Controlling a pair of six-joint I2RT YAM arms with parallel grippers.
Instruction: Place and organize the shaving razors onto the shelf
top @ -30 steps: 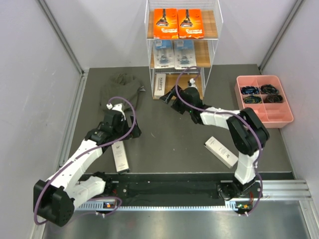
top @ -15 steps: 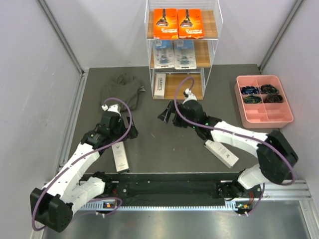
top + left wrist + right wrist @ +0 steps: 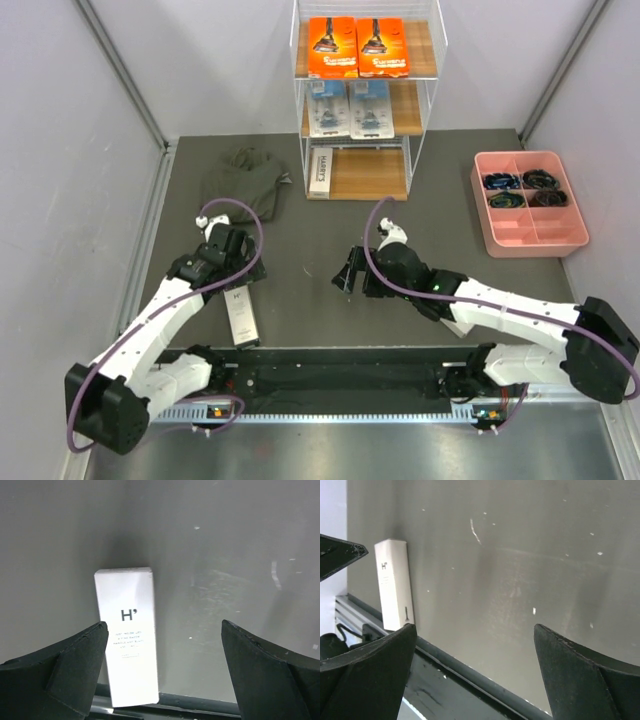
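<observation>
The shelf (image 3: 428, 100) stands at the back centre. It carries two orange razor boxes (image 3: 357, 47) on its top tier, two blue blister packs (image 3: 348, 108) on the middle tier and one white box (image 3: 321, 172) at the left of the bottom tier. Another white razor box (image 3: 241, 316) (image 3: 127, 635) (image 3: 394, 585) lies flat at the table's near edge. My left gripper (image 3: 240, 274) (image 3: 162, 626) hovers open just above and behind it, the box off toward its left finger. My right gripper (image 3: 347, 272) (image 3: 472, 627) hangs open over bare table at the centre, holding nothing.
A pink compartmented tray (image 3: 531, 232) with dark bundles sits at the right. A dark green cloth (image 3: 242, 180) lies left of the shelf. A black rail (image 3: 340, 380) runs along the near edge. Grey walls close in on both sides.
My right gripper has drawn back from the shelf's bottom tier toward the near middle of the table, its arm now covering the spot where a white box lay. The left gripper shifted slightly.
</observation>
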